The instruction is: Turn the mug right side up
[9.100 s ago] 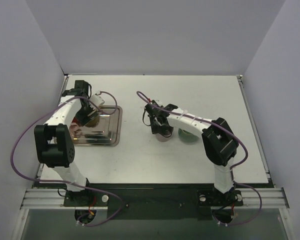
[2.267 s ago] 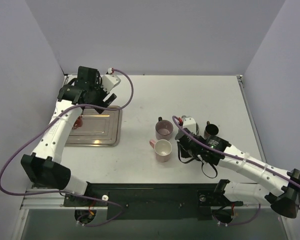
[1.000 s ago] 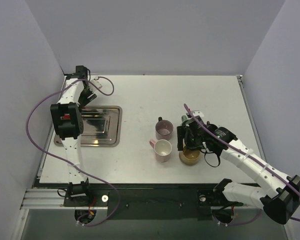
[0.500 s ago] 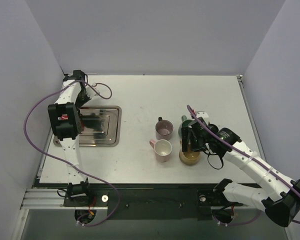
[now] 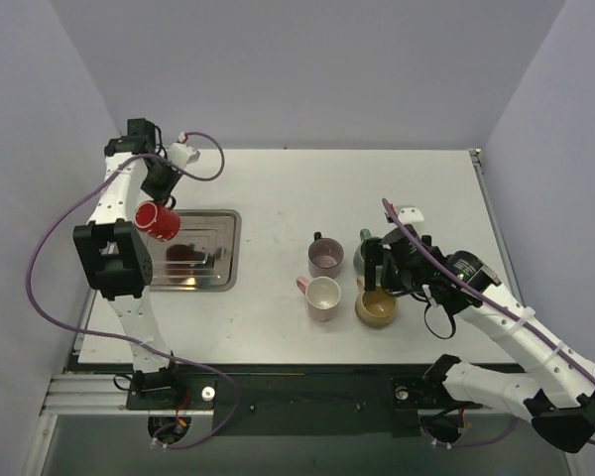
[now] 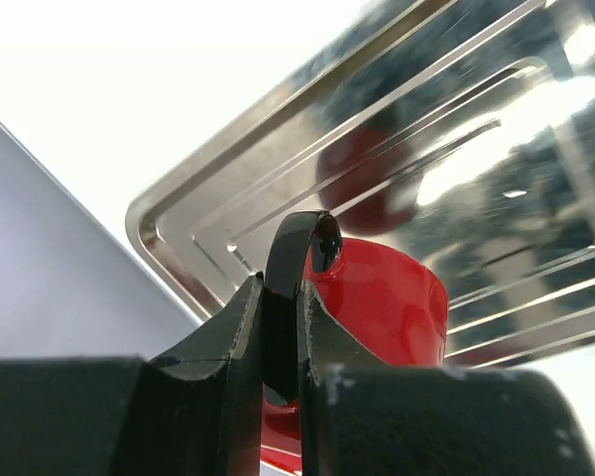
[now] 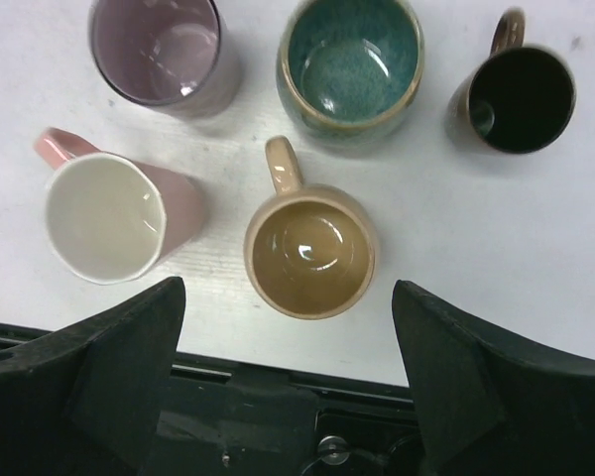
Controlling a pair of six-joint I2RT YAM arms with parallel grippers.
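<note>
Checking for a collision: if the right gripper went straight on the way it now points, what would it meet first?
Probably the tan mug, which stands upright and centred under the open right gripper in its wrist view. How far off it is remains unclear.

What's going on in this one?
The left hand is shut on the handle of a red mug, holding it tilted over the metal tray. The right hand is open, hovering above five upright mugs grouped on the table. The red mug is not yet set down upright.
</note>
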